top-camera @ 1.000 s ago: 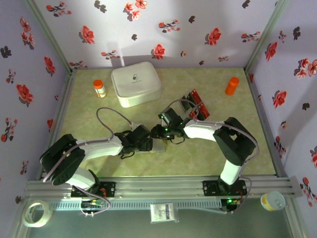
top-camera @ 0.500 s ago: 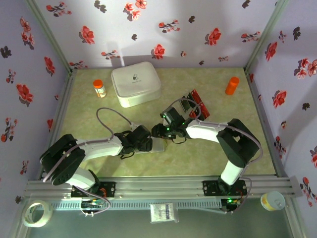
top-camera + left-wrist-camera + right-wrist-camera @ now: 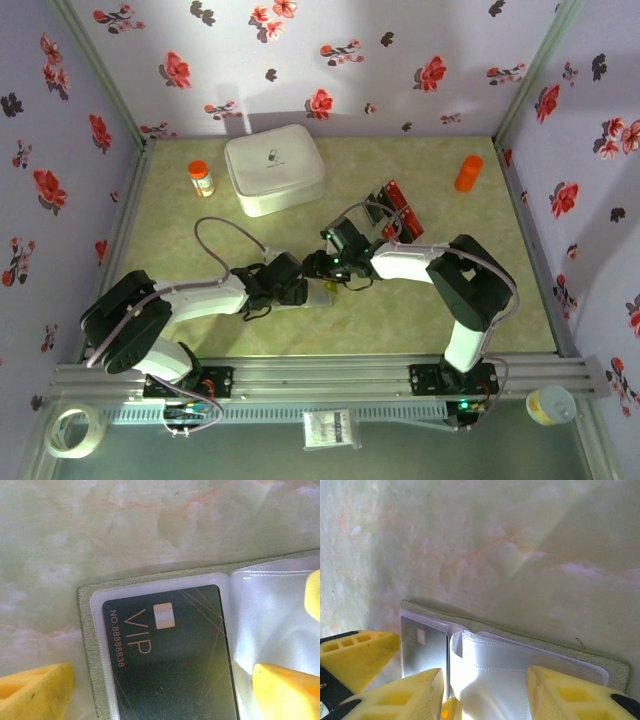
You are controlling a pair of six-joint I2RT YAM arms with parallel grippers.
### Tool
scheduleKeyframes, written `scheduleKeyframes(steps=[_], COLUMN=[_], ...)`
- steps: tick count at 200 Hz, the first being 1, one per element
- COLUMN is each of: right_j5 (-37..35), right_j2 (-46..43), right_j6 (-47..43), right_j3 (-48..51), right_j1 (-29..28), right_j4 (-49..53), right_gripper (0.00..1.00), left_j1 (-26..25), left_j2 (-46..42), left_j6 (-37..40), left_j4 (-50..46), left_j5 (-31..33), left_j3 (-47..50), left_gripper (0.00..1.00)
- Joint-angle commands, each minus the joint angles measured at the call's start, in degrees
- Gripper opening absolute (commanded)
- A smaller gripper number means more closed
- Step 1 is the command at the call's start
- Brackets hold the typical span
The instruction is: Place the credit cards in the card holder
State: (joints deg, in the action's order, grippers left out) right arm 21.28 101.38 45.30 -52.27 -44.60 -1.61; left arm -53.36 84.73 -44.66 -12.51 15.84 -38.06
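card holder [image 3: 85, 630]: open, black card [image 3: 170, 655] inside
left jaws: apart, straddling it
right jaws: apart over its sleeve [image 3: 500, 655]

From above we see bright, even light; the white box [image 3: 273, 167] near the back edge of the tabletop [image 3: 400, 320] throws a soft shadow onto the wall behind it. At the right wrist, glare bleaches the clear plastic pockets [image 3: 520, 665] white, and the yellow fingers [image 3: 567, 690] closest to the lens look soft. At the left wrist, the lettering on the black card [image 3: 170, 650] reads sharp under a mild sheen.
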Motion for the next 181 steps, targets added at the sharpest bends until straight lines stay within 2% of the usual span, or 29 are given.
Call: scheduleKeyframes(steps=[1, 84, 181], right_j5=[0.98, -2.16, 1.89], right_j2=[-0.27, -3.56, -0.24], right_j6=[0.98, -0.74, 1.26], right_j3=[0.64, 2.74, 2.69], right_j1=[0.3, 1.19, 1.18], right_j4=[0.65, 3.86, -0.18], right_gripper=[0.48, 0.49, 0.49], left_j1=[-0.43, -0.43, -0.43], left_j2=[-0.71, -0.89, -0.93], left_j6=[0.66, 0.83, 0.67], left_j4=[-0.89, -1.21, -1.2], left_j5=[0.41, 0.39, 0.41], left_j3=[0.73, 0.63, 0.63], left_gripper=[0.92, 0.92, 0.92])
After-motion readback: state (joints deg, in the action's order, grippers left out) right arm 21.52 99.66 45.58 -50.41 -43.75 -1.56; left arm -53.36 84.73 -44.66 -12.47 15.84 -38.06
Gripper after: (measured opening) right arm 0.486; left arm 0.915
